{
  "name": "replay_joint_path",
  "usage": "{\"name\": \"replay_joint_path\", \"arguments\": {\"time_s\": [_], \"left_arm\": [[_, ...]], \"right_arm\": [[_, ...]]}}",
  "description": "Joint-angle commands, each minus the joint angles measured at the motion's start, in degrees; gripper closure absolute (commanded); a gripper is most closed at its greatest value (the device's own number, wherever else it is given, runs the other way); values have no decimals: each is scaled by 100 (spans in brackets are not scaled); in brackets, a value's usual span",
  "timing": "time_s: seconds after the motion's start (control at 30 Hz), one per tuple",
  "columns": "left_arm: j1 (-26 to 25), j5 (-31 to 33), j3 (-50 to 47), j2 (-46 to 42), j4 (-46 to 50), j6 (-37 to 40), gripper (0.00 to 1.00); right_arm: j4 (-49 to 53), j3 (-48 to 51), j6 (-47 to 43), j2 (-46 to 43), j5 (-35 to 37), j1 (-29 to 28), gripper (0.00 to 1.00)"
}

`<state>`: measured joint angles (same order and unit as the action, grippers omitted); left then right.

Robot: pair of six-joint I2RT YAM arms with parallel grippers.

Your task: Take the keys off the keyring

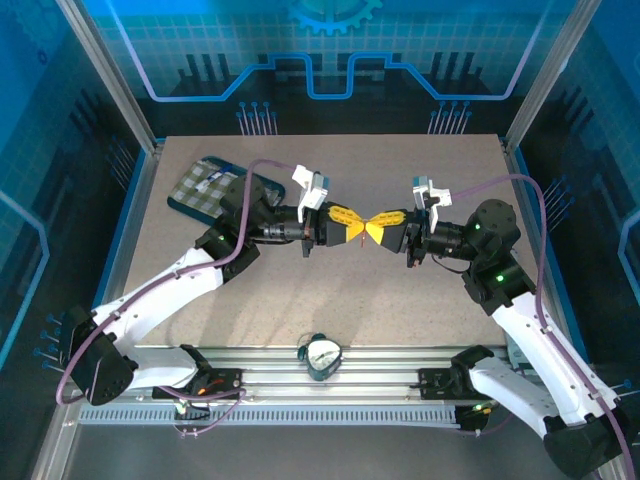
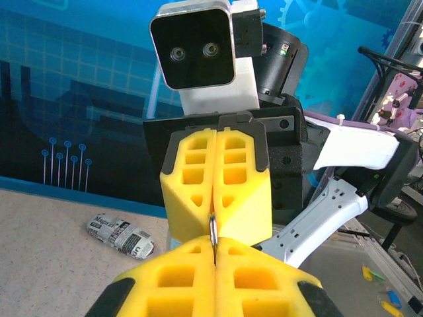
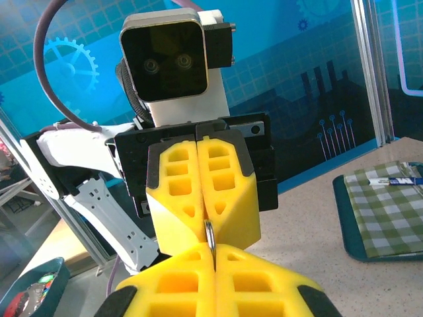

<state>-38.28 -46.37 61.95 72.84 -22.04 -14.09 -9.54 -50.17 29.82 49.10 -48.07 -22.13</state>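
Left hand [image 1: 364, 228], right hand [image 1: 377, 224] on keyring [image 2: 213, 232]

**Yellow fingers, blue walls**

The left gripper [image 1: 362, 227] and the right gripper [image 1: 379, 224] both had bright yellow fingers set in black housings. A sliver of silver keyring [image 2: 213, 231] showed between their tips. The arms were white, trailed by purple cables [image 1: 275, 161]. The table [image 1: 400, 290] was speckled beige. At far left, a dark teal tray [image 1: 190, 208] carried a green-and-white checked cloth [image 1: 205, 185]. The near dial [image 1: 322, 355] was teal with a white face. The backdrop [image 1: 300, 40] was blue with a pale grid and gear outlines.
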Motion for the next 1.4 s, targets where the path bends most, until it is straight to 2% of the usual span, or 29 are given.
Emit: {"name": "replay_joint_path", "arguments": {"time_s": [0.0,0.1,0.13,0.17,0.27,0.37,0.47,0.67,0.77,1.17,1.3,1.37], "left_arm": [[31,-146,-20,-41,-188,51,100],[71,30,-93,-92,-259,160,100],[119,32,-141,-103,-400,125,100],[209,13,-229,-103,-725,-58,100],[491,-221,-377,49,-1841,-889,100],[534,-502,-228,248,-2190,-1294,100],[537,-690,-146,418,-2698,-1738,100],[526,-883,-130,560,-3234,-2195,100],[528,-944,-114,642,-3442,-2404,100],[471,-940,-69,626,-3192,-2243,100],[457,-953,-78,626,-3194,-2260,100],[453,-962,-78,618,-3199,-2277,100]], "right_arm": [[-145,-110,50,-67,49,-37,95],[210,-162,-43,-108,238,83,61],[234,-137,6,-141,265,215,53],[134,-76,161,-176,203,394,48],[-547,192,730,-165,-226,817,41],[-805,286,729,-100,-434,739,29],[-804,392,436,-86,-326,444,28],[-1301,525,387,96,-188,193,36],[-1433,570,243,124,-20,89,36],[-953,194,-412,325,548,-465,38],[-927,66,-473,389,726,-539,43],[-889,10,-504,420,769,-553,50]]}}
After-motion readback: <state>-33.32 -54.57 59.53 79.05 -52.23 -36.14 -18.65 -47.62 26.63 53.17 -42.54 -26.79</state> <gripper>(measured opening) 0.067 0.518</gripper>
